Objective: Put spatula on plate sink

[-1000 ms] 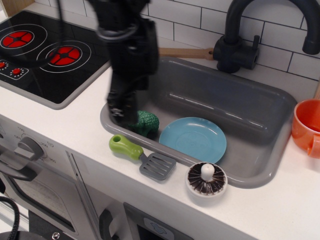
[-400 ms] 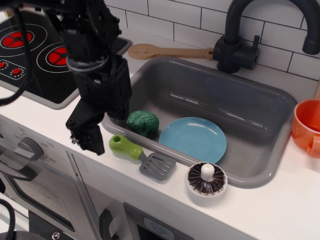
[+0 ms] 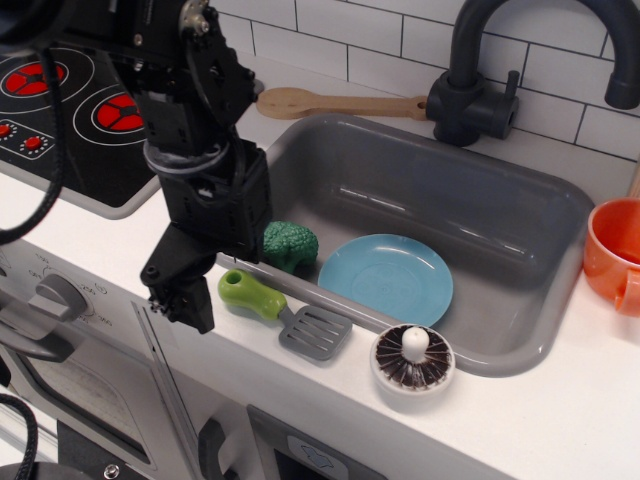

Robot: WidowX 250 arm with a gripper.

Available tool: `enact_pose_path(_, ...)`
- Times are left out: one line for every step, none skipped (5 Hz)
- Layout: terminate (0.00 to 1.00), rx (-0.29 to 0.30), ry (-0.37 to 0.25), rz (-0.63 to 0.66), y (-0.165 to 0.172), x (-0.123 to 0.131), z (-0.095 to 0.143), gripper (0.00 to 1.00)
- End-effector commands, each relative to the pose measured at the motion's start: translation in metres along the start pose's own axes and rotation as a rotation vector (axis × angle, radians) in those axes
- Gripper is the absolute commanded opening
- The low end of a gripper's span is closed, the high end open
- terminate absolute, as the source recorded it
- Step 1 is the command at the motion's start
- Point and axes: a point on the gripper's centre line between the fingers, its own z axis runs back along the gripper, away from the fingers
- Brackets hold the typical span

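The spatula [image 3: 283, 312], with a lime-green handle and a grey slotted blade, lies on the white counter along the front rim of the sink [image 3: 520, 355]. The light-blue plate [image 3: 385, 278] lies flat and empty in the sink's front part. My gripper [image 3: 180, 295] points down over the counter's front edge, just left of the spatula's handle and apart from it. Its fingers are dark, but they are open. It holds nothing that I can see.
A green toy broccoli [image 3: 291, 245] sits in the sink's front left corner, partly behind my arm. An upturned toy mushroom [image 3: 413, 360] stands right of the spatula. A wooden spoon [image 3: 340, 103] lies behind the sink by the black faucet [image 3: 475, 70]. An orange cup [image 3: 612, 255] is at the right, the stove [image 3: 80, 110] at the left.
My arm has swung from over the sink's left edge, forward and left, then down to the counter edge beside the spatula handle. The spatula, plate and broccoli have not moved.
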Motion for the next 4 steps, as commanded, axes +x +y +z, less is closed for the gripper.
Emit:
enact_pose_path(0.00, -0.005, 0.015, 0.005, 0.010, 0.007, -0.007, 1.00)
enact_pose_path(0.00, 0.006, 0.022, 0.012, 0.012, 0.011, -0.013, 1.00)
enact_pose_path(0.00, -0.004, 0.025, 0.036, 0.014, 0.015, -0.018, 1.00)
enact_pose_path(0.00, -0.004, 0.027, 0.055, 0.017, 0.016, -0.021, 0.00)
